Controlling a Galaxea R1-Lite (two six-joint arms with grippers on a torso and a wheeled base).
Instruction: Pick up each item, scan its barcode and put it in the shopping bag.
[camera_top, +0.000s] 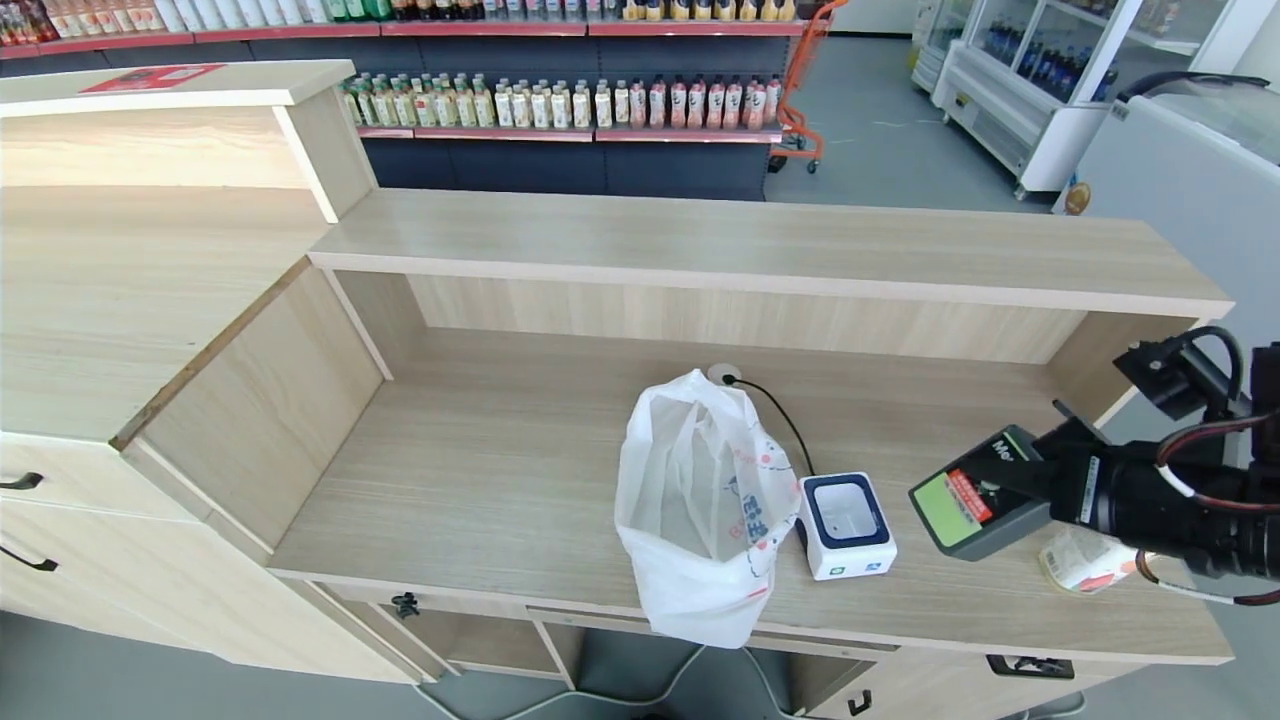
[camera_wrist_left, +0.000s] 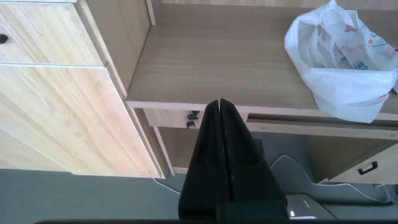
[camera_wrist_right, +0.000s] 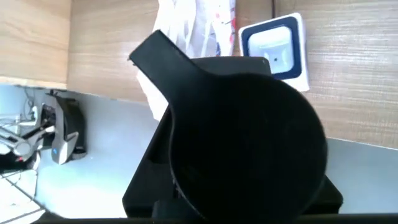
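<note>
Right end effector (camera_top: 1035, 482) clasps the dark box (camera_top: 968, 502) near the scanner (camera_top: 845, 524).

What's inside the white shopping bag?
The shopping bag stands open on the counter. Through its mouth only crumpled white plastic shows, no item. Its bottom is hidden by folds. The dark box is outside, in the right gripper.
</note>
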